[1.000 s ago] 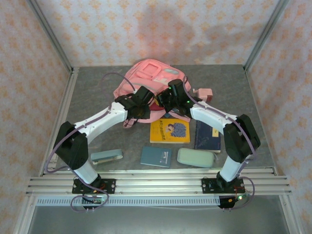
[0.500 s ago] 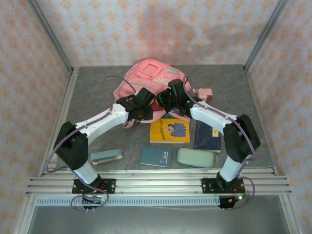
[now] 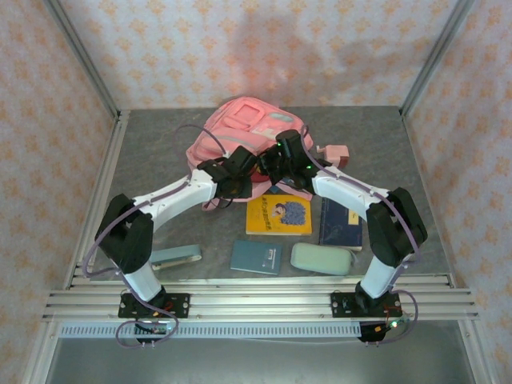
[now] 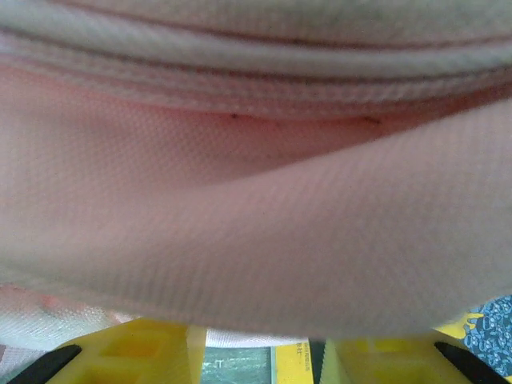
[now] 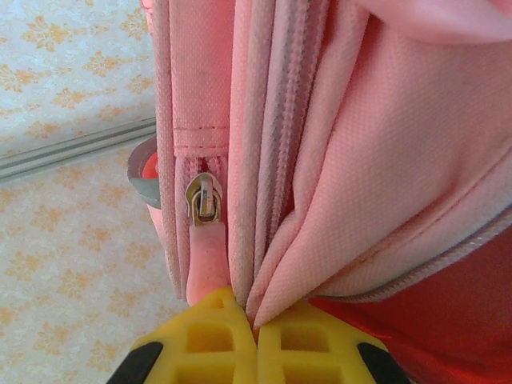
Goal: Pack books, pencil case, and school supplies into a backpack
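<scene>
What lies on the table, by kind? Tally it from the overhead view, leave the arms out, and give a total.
Backpacks: 1, large pink fabric backpack
Books: 3, yellow cartoon-cover book, navy book, teal notebook
Pencil cases: 1, pale mint soft pouch
Supplies: 2, blue-grey stapler-like bar, small pink boxy sharpener
Total: 7

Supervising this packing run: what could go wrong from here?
1. The right gripper pinches a fold of the backpack beside the zipper pull, not the pull itself; tugging may just drag it.
2. Fabric sags over the open left gripper, near the yellow book, which could get shoved.
</scene>
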Tool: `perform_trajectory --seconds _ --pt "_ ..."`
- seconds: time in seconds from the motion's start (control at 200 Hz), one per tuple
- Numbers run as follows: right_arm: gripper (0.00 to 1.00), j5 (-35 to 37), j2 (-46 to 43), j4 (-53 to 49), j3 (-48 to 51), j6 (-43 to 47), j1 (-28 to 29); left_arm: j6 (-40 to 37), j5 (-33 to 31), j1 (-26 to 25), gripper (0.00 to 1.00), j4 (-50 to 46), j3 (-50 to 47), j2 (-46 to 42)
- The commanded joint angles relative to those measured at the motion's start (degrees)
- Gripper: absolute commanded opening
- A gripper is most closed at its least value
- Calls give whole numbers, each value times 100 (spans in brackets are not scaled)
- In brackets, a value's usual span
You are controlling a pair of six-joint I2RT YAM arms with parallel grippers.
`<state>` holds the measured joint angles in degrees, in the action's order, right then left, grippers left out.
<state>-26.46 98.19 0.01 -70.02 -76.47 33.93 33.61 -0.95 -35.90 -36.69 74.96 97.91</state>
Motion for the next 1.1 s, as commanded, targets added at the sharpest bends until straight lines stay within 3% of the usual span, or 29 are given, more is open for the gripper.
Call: perform_trajectory --seconds 0.0,0.21,0.31,0.55,1.096 --pt "0 -110 -151 812 -21 -112 21 58 -355 -5 37 -25 286 174" --pt "0 -133 -142 1013 82 -193 52 7 -519 -5 13 2 397 186" --pt "0 -120 -139 1020 120 -169 45 -29 -572 -5 7 -30 375 139" --pt "0 -37 -194 777 155 130 -49 -150 -629 -5 0 -112 124 -214" --pt "0 181 -378 195 208 715 -185 -267 -461 405 0 -164 -611 -842"
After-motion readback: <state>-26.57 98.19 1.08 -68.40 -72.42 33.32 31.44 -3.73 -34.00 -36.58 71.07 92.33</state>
